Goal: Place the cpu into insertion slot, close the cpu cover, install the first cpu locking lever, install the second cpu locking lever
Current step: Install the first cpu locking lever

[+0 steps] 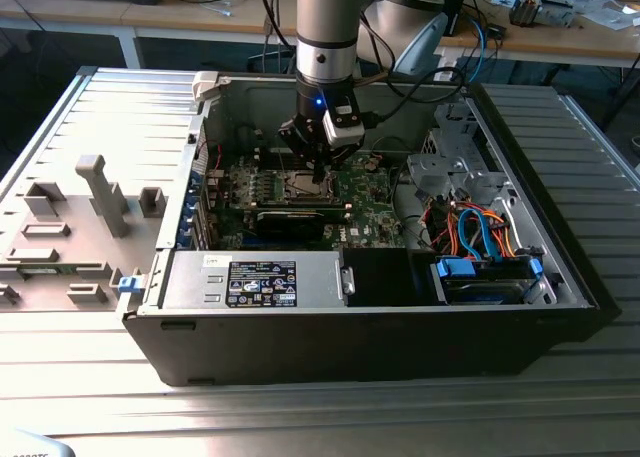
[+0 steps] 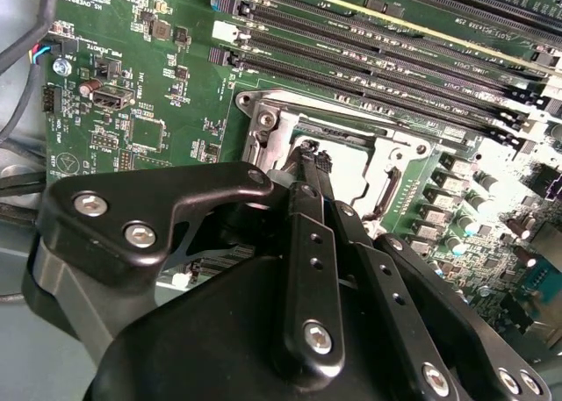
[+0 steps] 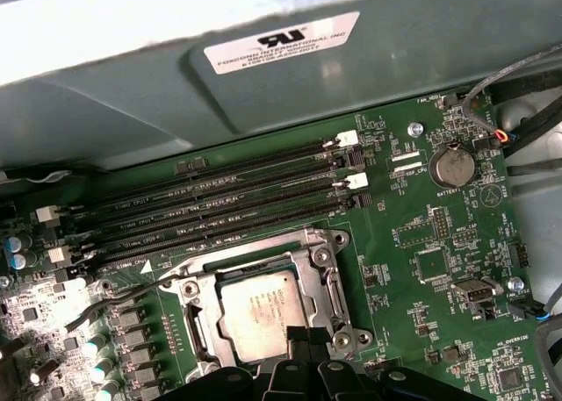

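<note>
On the green circuit board [image 3: 421,269] inside the computer case [image 1: 400,347], the gripper [image 3: 307,338], jaws clenched, touches the seated cpu [image 3: 263,309] under the closed cpu cover [image 3: 320,282].

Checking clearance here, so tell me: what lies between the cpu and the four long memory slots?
In the first wrist view, the silver cpu cover frame's edge and a strip of green board lie between the cpu and the memory slots.

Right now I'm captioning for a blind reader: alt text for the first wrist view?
The cpu sits in the insertion slot, framed by the closed cpu cover, on a green motherboard. The black end effector reaches the socket's edge.
</note>
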